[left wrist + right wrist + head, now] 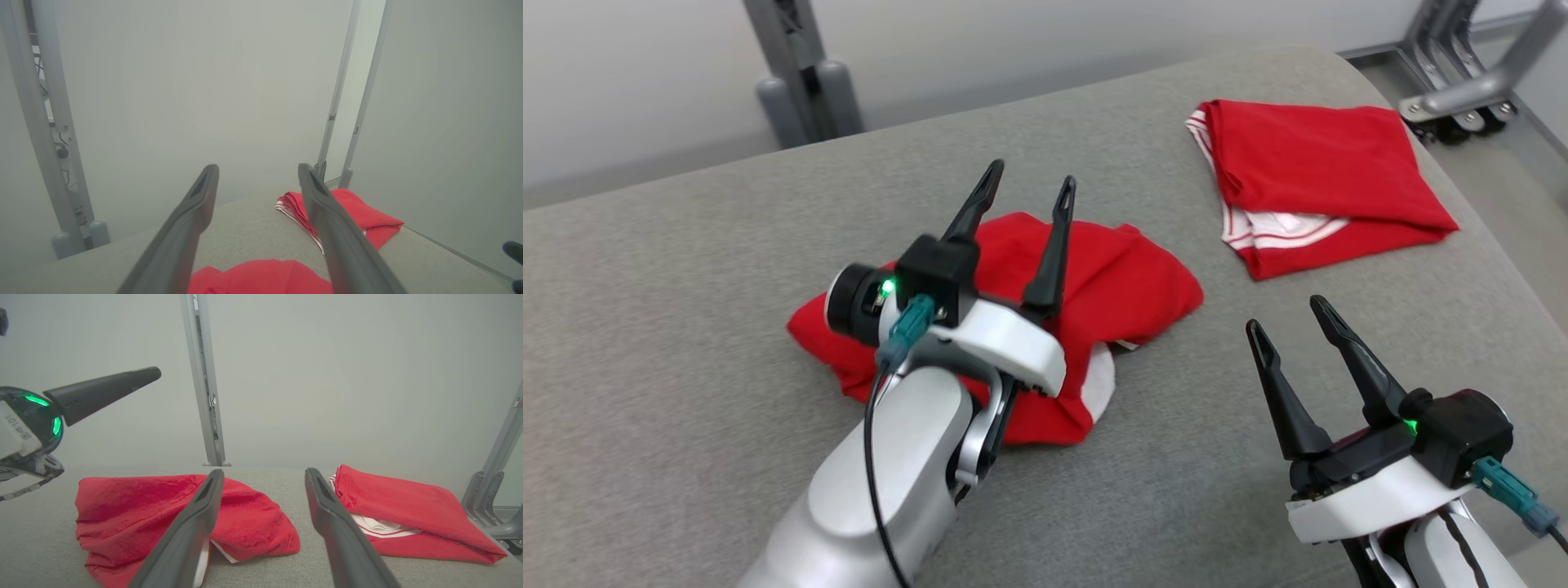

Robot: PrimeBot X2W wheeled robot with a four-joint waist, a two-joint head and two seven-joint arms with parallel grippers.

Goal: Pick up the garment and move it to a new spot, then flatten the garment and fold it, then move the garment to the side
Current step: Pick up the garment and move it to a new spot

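A crumpled red garment (1127,278) with white trim lies in a heap at the middle of the grey padded surface (686,286). My left gripper (1030,175) hovers just above it, open, with nothing between its fingers. In the left wrist view the left gripper (257,169) points past the garment (261,277), whose top shows at the bottom edge. My right gripper (1286,314) stands open and empty at the lower right, apart from the cloth. The right wrist view has the right gripper (264,473) facing the garment (135,502) from the side.
A second red garment (1307,163), folded, with white striped trim, lies at the far right of the surface (400,502). Behind the surface stand a grey metal post (800,73) and a wheeled metal stand (1462,98). The surface's right edge is rounded.
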